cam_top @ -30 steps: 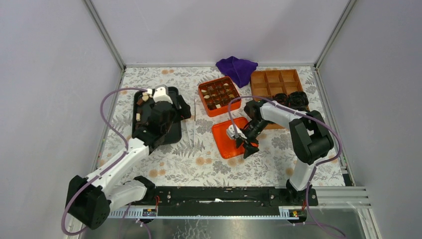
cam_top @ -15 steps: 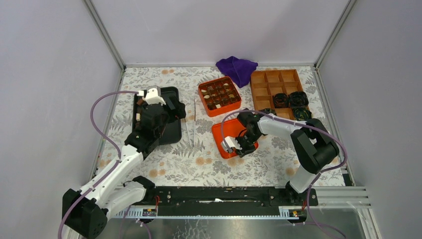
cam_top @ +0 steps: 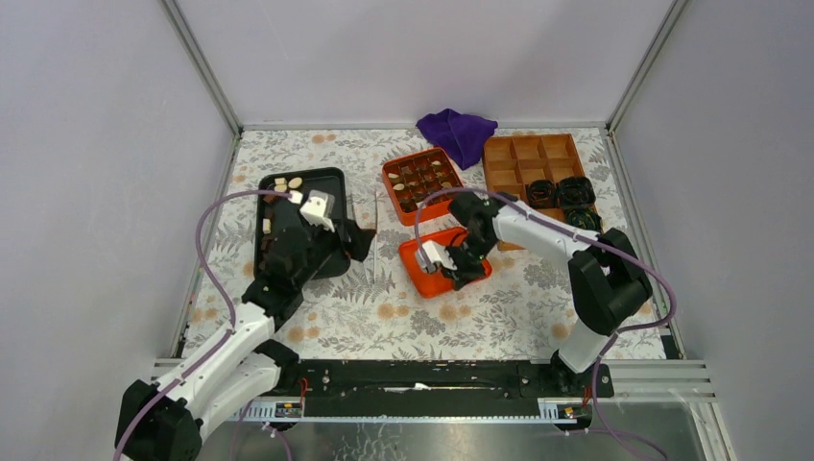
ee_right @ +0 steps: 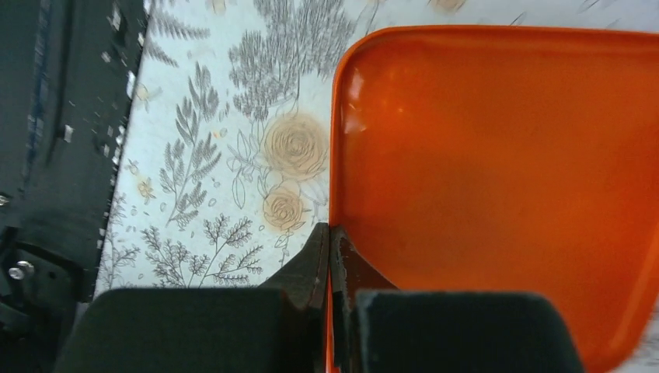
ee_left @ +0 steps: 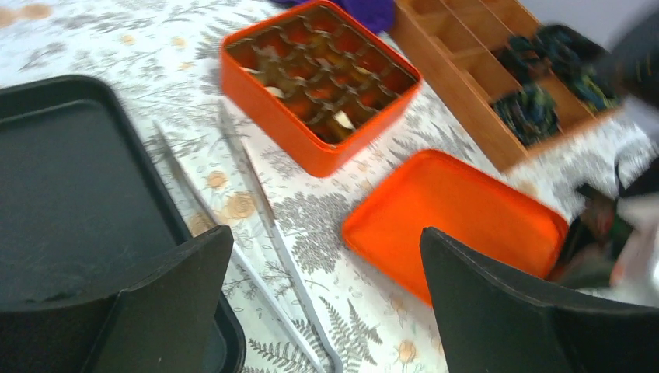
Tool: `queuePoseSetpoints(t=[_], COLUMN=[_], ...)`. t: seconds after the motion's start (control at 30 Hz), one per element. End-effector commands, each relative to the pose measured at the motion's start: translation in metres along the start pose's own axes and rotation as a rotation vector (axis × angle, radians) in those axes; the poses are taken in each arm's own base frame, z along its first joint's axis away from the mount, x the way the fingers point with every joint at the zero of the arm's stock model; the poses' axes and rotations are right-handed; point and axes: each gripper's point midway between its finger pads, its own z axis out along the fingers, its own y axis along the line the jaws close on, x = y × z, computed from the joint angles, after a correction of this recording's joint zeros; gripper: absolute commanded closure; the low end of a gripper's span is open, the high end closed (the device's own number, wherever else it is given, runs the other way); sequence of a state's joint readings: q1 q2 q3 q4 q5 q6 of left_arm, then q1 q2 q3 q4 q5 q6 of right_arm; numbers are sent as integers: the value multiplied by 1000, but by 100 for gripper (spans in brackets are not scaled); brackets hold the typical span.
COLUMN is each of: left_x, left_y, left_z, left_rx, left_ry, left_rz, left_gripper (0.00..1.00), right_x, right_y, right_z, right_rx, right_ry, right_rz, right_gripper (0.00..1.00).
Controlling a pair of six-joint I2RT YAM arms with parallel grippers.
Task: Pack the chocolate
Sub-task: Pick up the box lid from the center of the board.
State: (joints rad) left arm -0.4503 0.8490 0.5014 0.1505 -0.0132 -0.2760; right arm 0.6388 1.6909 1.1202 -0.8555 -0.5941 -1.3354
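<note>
Soft even light; left wrist view's right edge blurred.

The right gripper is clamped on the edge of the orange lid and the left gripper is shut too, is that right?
Not quite. The left gripper is open, jaws wide apart in the left wrist view. The right gripper is clamped on the edge of the orange lid, as you said.

Plain lilac-grey walls (cam_top: 403,58) around a floral-patterned tabletop (cam_top: 384,312).

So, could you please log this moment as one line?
left gripper: open, at tray edge | right gripper: shut on lid rim | box: uncovered, chocolate inside
</note>
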Motion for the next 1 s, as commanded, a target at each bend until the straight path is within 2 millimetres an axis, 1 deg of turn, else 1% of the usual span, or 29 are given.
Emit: queuePoseSetpoints(t=[0.0,0.1,0.13,0.2,0.27,0.33,0.47,0.5,0.53,0.6,0.7,0.83,0.9,0.97], left_x=[-24,-16,-11,1,12,23,37,37,41,41,46,62,67,67], left_y=[-49,-66,-73,-86,-94,-98,-92,-91,-89,-88,-96,-113,-115,-116], left_z=[-19,-32,-35,-42,-45,-46,-38,-34,-32,-24,-13,-4,1,8], left_rx=[336,466,516,629,709,758,759,759,758,756,791,862,858,825], left_ry=[-219,-247,-239,-208,-167,-131,-66,-65,-45,-46,-30,2,8,7], left_rz=[279,397,432,504,546,610,765,820,836,907,957,1004,1035,1054], left_gripper=[2,2,2,2,2,2,3,3,4,5,8,12,16,23], right_x=[-54,-75,-84,-96,-104,-107,-107,-108,-109,-110,-112,-115,-116,-117], right_y=[16,13,11,9,4,-1,-3,-4,-4,-5,-6,-8,-9,-8], right_z=[-36,-57,-67,-79,-87,-89,-89,-90,-90,-90,-91,-92,-92,-91], right_rx=[-122,-146,-150,-171,-183,-179,-176,-176,-177,-176,-176,-175,-176,-182], right_ry=[-136,-186,-208,-249,-280,-290,-289,-292,-293,-300,-308,-314,-319,-329], right_rz=[58,78,87,101,130,146,146,147,148,149,153,161,166,173], right_gripper=[100,100,100,100,100,100,100,100,100,100,100,100,100,100])
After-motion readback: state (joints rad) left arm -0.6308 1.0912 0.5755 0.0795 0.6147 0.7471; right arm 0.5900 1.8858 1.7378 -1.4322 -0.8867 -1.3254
